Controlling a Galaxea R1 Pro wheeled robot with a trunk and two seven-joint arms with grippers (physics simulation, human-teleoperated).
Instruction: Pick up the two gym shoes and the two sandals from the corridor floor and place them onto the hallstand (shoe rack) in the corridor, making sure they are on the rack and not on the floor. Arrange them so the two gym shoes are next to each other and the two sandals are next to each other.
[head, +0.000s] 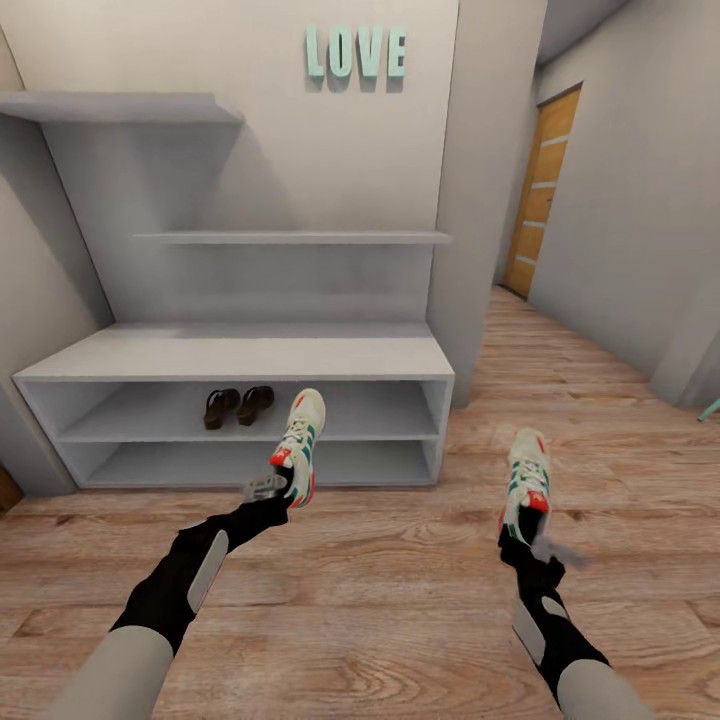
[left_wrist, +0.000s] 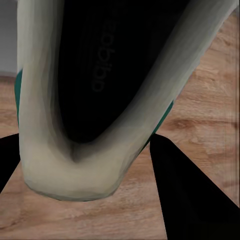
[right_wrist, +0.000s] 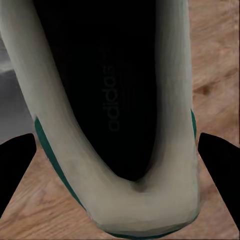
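The grey hallstand (head: 240, 355) stands ahead on the corridor floor (head: 380, 590). Two dark brown sandals (head: 220, 407) (head: 256, 402) sit side by side on the middle tier of its base. My left gripper (head: 278, 490) is shut on the heel of one gym shoe (head: 300, 440), held above the floor just in front of the lower tiers. My right gripper (head: 520, 535) is shut on the other gym shoe (head: 527, 475), held over the floor right of the rack. Each wrist view looks into a shoe's collar (left_wrist: 75, 165) (right_wrist: 150, 210) between black fingers (left_wrist: 190, 200) (right_wrist: 220, 165).
A wall pillar (head: 480, 200) borders the rack's right side. Beyond it the corridor runs to a wooden door (head: 540, 190). Teal LOVE letters (head: 356, 52) hang on the back panel, with two upper shelves (head: 290, 238) below them. A teal object (head: 712, 408) pokes in at the right edge.
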